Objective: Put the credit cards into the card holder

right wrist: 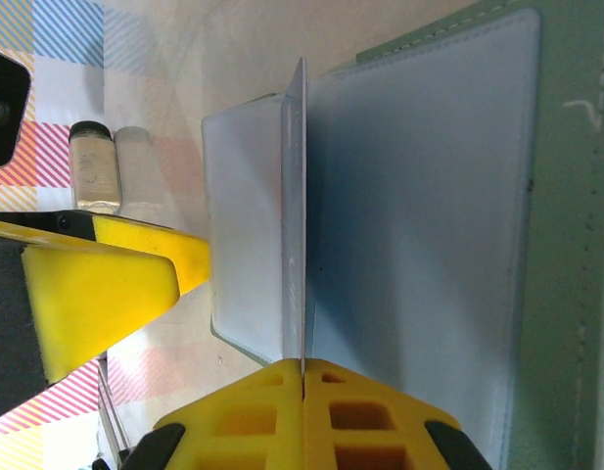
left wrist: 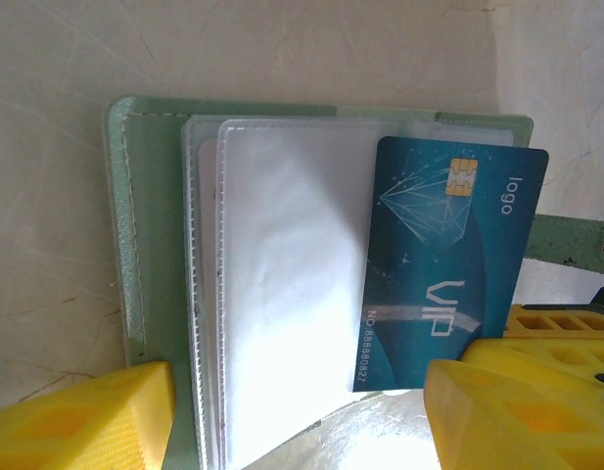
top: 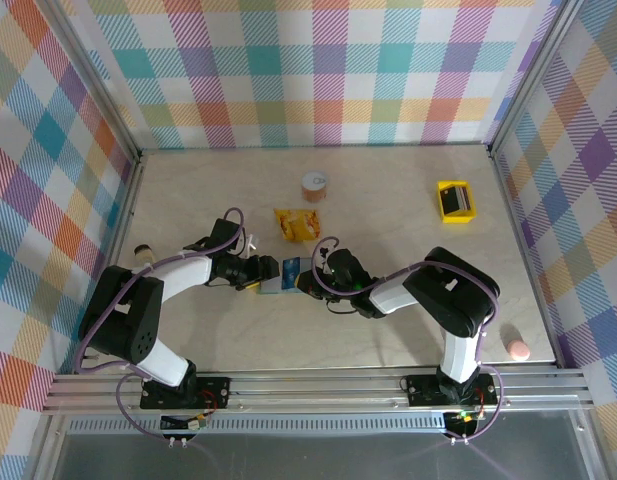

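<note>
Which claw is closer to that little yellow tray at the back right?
Right. The right gripper sits mid-table, left of the yellow tray and nearer the robot; the left gripper is further left.

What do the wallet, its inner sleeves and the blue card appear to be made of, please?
Wallet: probably matte faux leather, sage green, stitched along the edge.
Sleeves: likely soft clear plastic, frosted, with welded seams.
Blue card: glossy rigid plastic, printed, with a gold chip.

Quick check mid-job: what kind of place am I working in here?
Probably a staged robot test booth, not a home: plaid walls box in a beige tabletop, with an aluminium rail along its near edge.
</note>
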Controlling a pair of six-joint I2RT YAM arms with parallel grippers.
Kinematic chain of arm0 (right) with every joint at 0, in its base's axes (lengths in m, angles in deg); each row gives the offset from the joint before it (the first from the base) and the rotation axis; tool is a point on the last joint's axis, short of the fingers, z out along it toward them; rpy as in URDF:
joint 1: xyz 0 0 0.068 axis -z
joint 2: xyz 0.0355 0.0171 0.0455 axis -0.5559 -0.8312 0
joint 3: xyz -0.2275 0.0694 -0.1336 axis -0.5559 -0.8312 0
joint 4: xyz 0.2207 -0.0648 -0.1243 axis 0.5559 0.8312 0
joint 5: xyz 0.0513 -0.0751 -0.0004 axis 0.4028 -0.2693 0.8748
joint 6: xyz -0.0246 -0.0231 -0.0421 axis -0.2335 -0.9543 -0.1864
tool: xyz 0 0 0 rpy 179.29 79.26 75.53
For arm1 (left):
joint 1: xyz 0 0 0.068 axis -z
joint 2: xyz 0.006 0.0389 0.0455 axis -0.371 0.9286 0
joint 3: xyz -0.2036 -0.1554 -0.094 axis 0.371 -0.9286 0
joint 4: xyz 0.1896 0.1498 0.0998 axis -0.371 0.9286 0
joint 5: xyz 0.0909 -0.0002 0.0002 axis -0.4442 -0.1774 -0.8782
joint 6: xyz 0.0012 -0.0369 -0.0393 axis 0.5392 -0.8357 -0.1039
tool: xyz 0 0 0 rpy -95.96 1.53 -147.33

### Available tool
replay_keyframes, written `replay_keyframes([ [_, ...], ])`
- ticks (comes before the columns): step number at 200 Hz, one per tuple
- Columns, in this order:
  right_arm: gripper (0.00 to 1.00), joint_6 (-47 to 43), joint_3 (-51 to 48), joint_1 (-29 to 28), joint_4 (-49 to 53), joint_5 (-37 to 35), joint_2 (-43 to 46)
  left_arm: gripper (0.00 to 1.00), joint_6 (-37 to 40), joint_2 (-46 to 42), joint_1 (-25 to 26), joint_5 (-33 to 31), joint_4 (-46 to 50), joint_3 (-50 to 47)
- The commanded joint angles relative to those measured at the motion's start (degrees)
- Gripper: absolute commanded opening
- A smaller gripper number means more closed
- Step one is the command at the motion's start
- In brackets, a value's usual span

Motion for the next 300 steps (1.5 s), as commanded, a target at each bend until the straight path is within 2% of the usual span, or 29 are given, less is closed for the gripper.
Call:
replay_keyframes([
  [1, 0.04, 0.68, 1.37, -0.42, -1.16, 0.93, -1.53, 0.68, 1.06, 0.64, 0.48, -0.35, 0.37, 1.34],
  [300, 0.04, -0.06, 9.74, -2.17, 7.43, 5.89, -6.76, 0.67, 0.97, 0.73, 0.59, 0.40, -0.29, 1.07],
])
